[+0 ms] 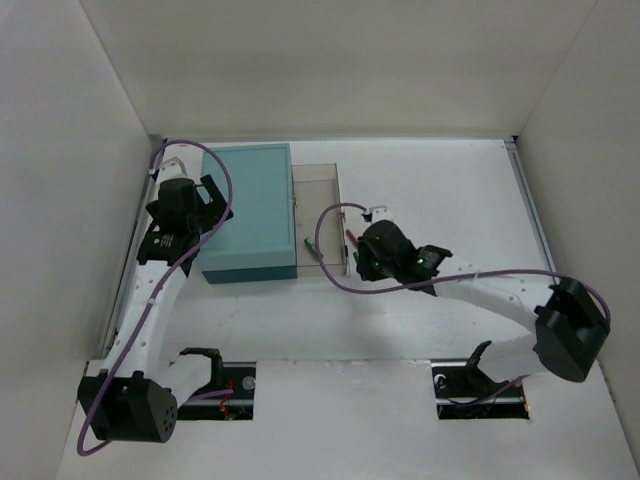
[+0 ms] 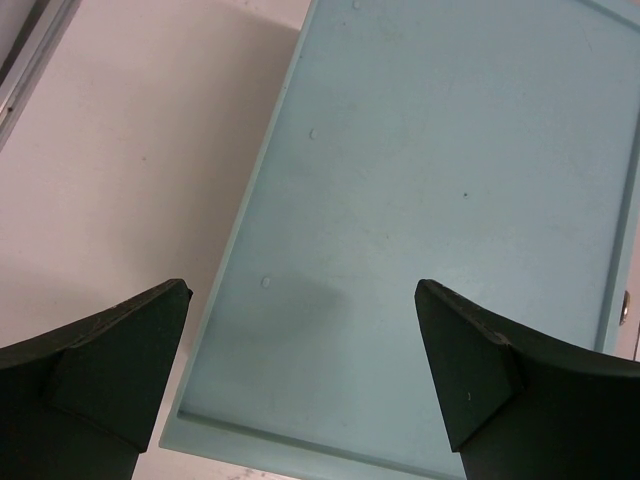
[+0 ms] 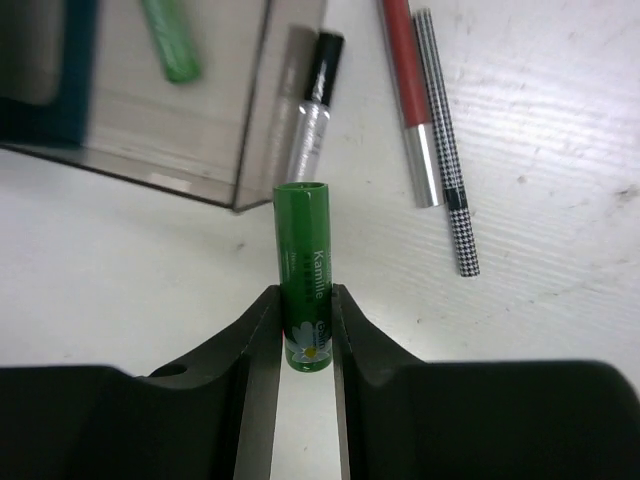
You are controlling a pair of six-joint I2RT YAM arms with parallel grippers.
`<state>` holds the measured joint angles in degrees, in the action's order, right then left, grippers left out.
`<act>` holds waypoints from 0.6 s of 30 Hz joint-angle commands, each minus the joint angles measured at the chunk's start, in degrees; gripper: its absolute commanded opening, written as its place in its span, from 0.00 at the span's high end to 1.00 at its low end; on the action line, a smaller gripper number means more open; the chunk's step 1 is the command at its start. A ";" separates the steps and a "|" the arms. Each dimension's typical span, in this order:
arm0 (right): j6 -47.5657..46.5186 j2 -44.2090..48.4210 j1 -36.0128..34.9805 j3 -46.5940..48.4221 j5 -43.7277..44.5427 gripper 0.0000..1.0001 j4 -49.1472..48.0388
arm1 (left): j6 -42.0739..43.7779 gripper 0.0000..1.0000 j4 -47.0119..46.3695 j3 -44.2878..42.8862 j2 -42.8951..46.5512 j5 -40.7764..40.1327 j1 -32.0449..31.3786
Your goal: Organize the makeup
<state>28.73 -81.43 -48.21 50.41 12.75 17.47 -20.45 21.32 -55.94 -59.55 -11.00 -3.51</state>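
Observation:
My right gripper (image 3: pixel 305 322) is shut on a green tube (image 3: pixel 304 275) printed with a daisy and holds it just off the white table, near the corner of a clear tray (image 3: pixel 240 150). A second green tube (image 3: pixel 170 40) lies inside that tray. A silver pencil with a black cap (image 3: pixel 312 105) lies along the tray's outer wall. A red pencil with a silver end (image 3: pixel 410 100) and a black-and-white checked pencil (image 3: pixel 447 150) lie side by side on the table. My left gripper (image 2: pixel 300 330) is open and empty over the teal box (image 2: pixel 430 200). The bottle, sponge and round brown piece are out of view.
In the top view the teal box (image 1: pixel 248 212) stands at the back left with the clear tray (image 1: pixel 322 190) against its right side. My right gripper (image 1: pixel 358 258) is by the tray's near right corner, my left gripper (image 1: pixel 213 200) over the box's left edge. White walls enclose the table.

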 commanded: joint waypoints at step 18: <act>-5.62 -19.63 1.40 32.46 -5.90 0.83 -4.03 | -0.38 0.45 -5.32 2.85 -8.12 0.55 4.96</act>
<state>23.75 -97.71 -47.57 78.72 7.42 15.73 -20.93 18.13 -54.30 -67.44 -10.55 0.64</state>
